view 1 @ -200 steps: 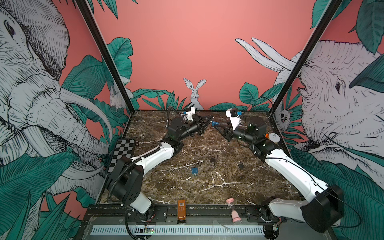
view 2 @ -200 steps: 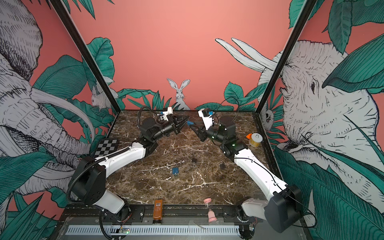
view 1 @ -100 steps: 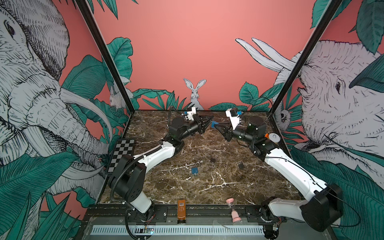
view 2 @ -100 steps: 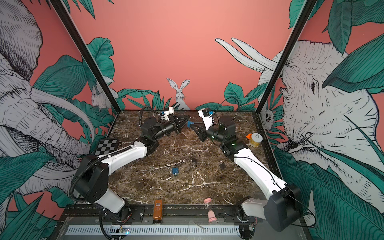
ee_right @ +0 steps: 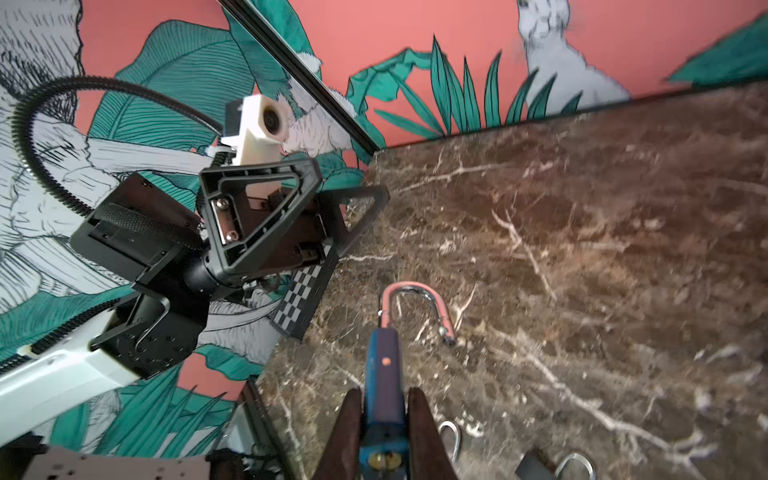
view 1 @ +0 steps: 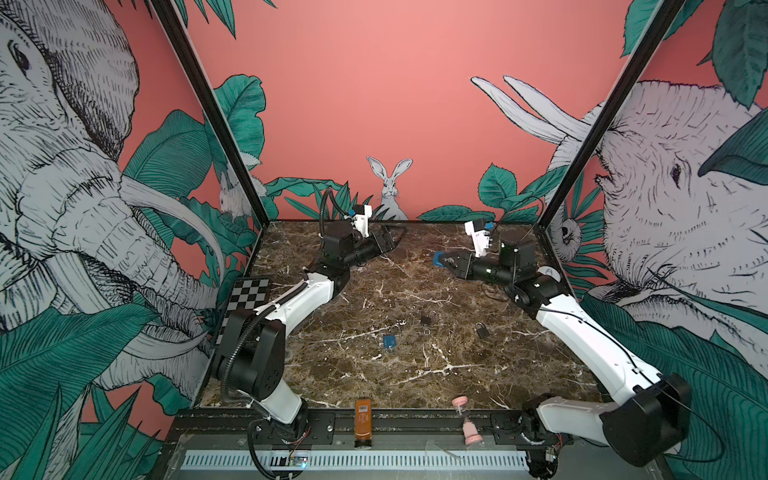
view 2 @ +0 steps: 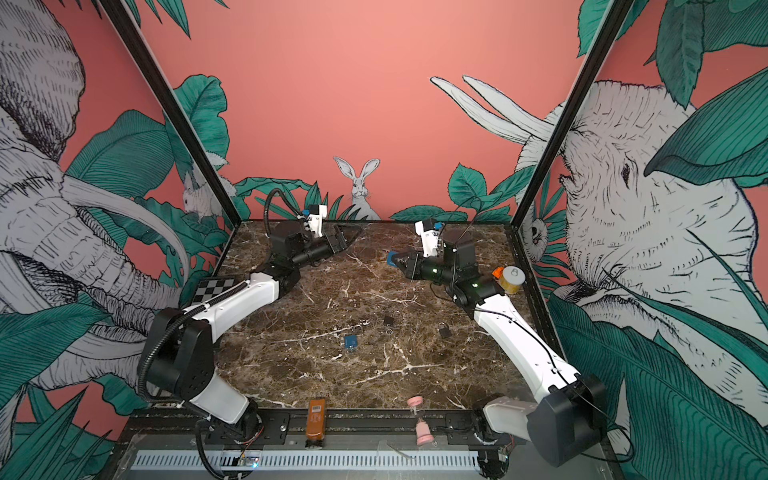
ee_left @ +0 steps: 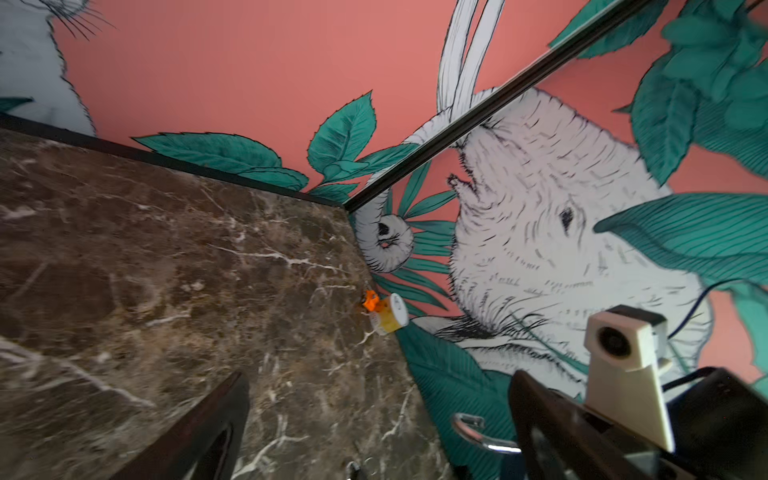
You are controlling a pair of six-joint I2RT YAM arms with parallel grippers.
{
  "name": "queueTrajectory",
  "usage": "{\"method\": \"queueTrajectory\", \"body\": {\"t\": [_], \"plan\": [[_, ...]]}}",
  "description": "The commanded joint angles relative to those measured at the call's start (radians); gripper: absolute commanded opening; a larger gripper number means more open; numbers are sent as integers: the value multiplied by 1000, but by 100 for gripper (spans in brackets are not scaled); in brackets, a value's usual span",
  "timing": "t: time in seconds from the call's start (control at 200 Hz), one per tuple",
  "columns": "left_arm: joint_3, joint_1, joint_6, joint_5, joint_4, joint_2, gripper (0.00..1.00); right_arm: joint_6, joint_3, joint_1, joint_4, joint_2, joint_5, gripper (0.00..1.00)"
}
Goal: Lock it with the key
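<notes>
Fingers point(ee_right: 347, 432) of the right gripper point(ee_right: 384, 395) are clenched on the flat sides of the blue padlock point(ee_right: 384, 365), one on each face. Its body stands up between them and past their tips. I see its shackle point(ee_right: 415, 297) swung open beyond the fingertips, with one leg seated in the body and the other hanging free above the table point(ee_right: 602, 249). The brass keyway point(ee_right: 384, 457) sits at the end nearest the finger roots.

Opposite, the left gripper point(view 1: 395, 236) hangs with its fingers point(ee_left: 208, 432) spread wide and nothing between them. In both top views its tips point toward the back right, behind the right fingertips, with a clear gap of marble between the two.

Well apart from both sets of fingers, back toward the arm bases, lie a loose blue padlock point(view 1: 389, 341) and two black padlocks point(view 1: 426, 320) point(view 1: 482, 331). A small ring point(view 1: 427, 332) lies just beside the nearer black one. I cannot tell from here whether it carries the key.
</notes>
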Motion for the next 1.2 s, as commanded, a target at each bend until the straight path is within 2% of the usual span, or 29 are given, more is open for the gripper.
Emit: {"method": "queueTrajectory", "body": {"t": [0.0,0.06,0.08,0.265,0.455,0.765,0.94,1.195], "plan": [[-16,-12,292,12,-86,-103,97,184,-54,-5,28,-66,-95,0],[-31,-12,309,37,-73,-118,96,224,-87,-6,51,-98,-115,0],[-32,-11,311,77,-73,-123,96,228,-94,-6,52,-108,-120,0],[-88,-14,274,146,-2,-158,94,191,-133,-6,-48,-174,-104,0],[-117,-32,245,211,34,-143,92,179,-191,-6,-21,-188,-131,0],[-137,-106,232,331,115,-128,90,200,-220,-23,18,-167,-308,0],[-118,-161,247,344,97,-110,88,243,-232,-27,65,-161,-344,0],[-129,-180,170,384,163,-79,78,275,-233,-30,102,-179,-345,0]]}}
